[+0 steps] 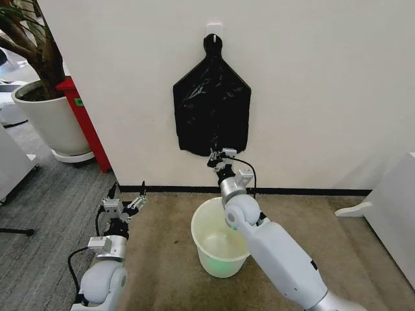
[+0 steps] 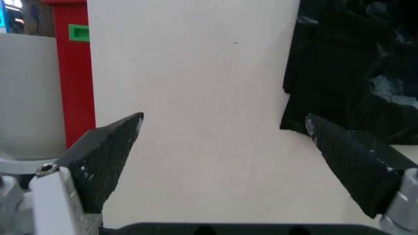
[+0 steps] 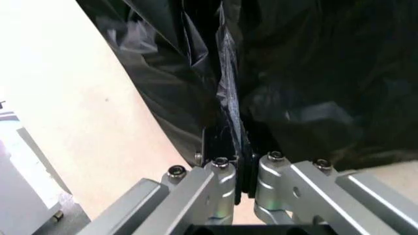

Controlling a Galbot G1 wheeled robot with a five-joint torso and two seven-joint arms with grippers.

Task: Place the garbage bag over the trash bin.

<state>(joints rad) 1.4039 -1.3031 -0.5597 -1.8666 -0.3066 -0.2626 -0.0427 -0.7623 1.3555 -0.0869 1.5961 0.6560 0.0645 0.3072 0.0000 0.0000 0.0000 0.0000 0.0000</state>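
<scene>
Right gripper [image 1: 218,155] clamped on garbage bag [image 1: 211,110] lower edge at wall, left gripper [image 1: 125,199] spread wide, low, well apart, trash bin [image 1: 209,249] beneath, no legible writing.

Bright, even indoor light; soft shadows; sheen on garbage bag [image 3: 313,73]; left wrist view slightly blurred.

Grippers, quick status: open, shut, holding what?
Left gripper: open, holding nothing, low near the wall.
Right gripper: shut on the garbage bag's bottom edge, above the trash bin.
</scene>
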